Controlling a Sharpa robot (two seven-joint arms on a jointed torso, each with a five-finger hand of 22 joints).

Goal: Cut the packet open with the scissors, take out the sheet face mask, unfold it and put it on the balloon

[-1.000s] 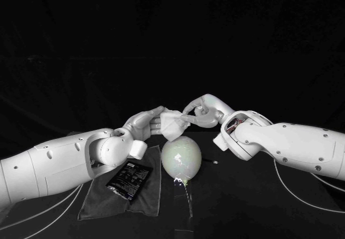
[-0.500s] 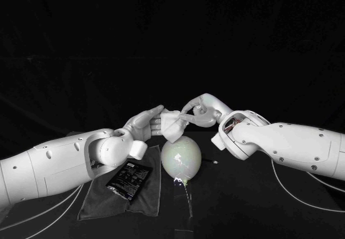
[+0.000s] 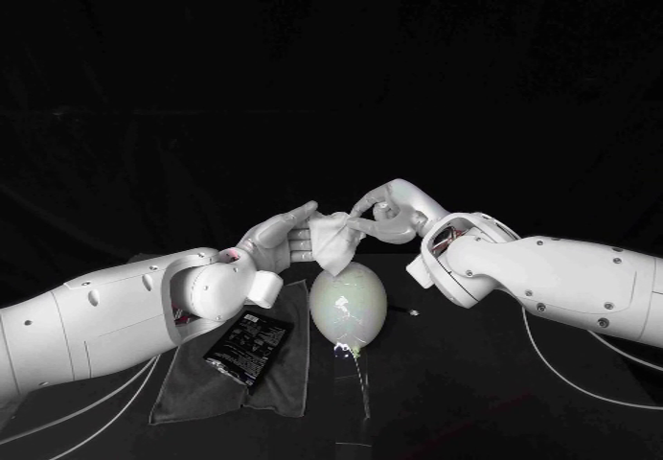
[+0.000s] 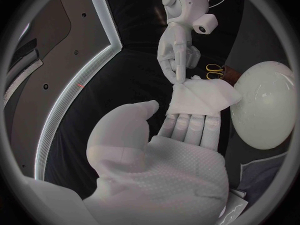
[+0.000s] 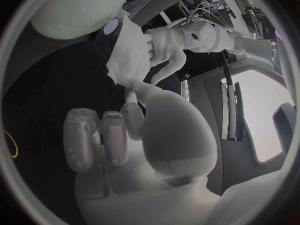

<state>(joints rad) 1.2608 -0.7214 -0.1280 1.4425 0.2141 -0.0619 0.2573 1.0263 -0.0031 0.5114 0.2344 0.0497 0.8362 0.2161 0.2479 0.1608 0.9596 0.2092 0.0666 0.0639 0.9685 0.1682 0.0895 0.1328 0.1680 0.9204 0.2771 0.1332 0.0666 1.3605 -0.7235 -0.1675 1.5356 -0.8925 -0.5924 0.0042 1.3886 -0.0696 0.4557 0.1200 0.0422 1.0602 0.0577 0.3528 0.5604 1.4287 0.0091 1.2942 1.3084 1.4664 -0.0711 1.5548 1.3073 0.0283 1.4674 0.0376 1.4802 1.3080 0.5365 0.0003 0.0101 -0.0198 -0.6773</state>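
Two-handed, holding the sheet face mask (image 3: 331, 241) in the air, just above the balloon (image 3: 346, 305) lying near the tabletop's (image 3: 469, 383) middle. Pinching one corner between the right hand's (image 3: 387, 213) fingers (image 5: 115, 135); stretching the left hand's (image 3: 277, 240) fingers (image 4: 187, 127) flat against the sheet, thumb apart, any clamping there impossible to tell. Likely handling as thin, limp and easily torn, so probably calling for taking hold at opposite edges and spreading gently. Hanging bunched, hiding its folds and face openings. Lying toward the left edge: the dark packet (image 3: 249, 347) on a grey cloth (image 3: 228, 388), cut end hard to make out.
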